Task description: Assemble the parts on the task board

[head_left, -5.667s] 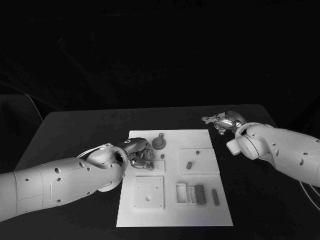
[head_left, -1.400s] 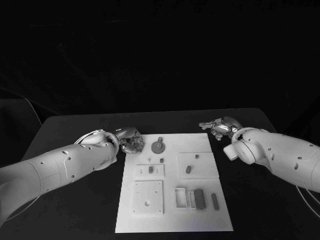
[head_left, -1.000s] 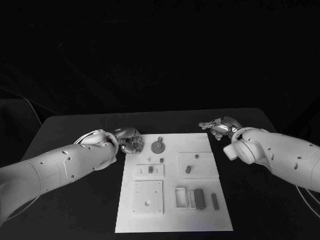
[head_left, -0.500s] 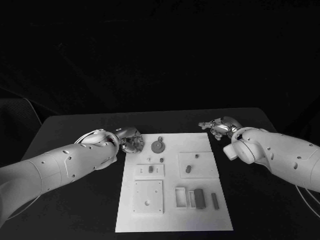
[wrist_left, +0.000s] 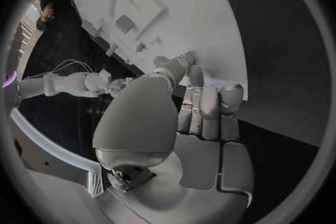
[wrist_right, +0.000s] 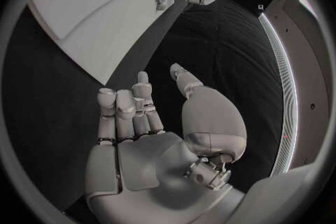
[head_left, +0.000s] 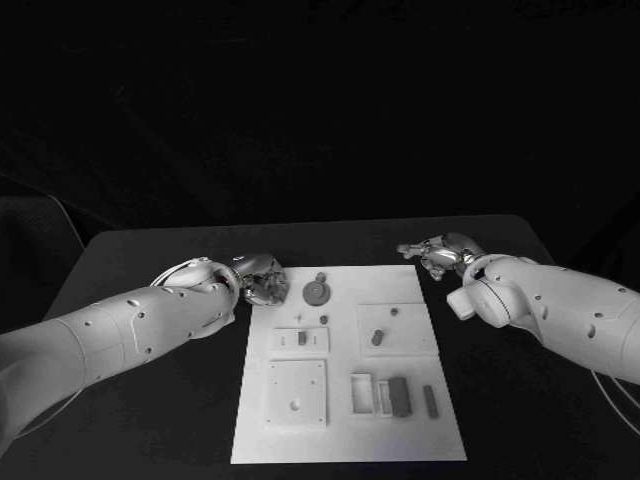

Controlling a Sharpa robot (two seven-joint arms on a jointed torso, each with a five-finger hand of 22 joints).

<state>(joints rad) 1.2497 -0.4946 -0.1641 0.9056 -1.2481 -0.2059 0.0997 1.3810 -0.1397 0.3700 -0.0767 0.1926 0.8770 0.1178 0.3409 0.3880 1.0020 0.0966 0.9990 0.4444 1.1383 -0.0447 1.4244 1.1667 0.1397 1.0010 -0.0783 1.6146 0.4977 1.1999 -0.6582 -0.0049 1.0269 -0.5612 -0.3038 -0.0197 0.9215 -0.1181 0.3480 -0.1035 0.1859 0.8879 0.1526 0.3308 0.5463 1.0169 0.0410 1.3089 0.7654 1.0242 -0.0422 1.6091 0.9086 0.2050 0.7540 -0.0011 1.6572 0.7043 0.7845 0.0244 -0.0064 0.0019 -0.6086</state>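
Head view shows the bench (head_left: 162,250) carrying the white task board (head_left: 342,440), with grey parts (head_left: 397,394) lying on it, apparently ready for fitting. Both hands sit off the board's far corners. Left hand (head_left: 260,279) has fingers half-curled, holding nothing; right hand (head_left: 438,251) is spread and empty, likely waiting its turn.
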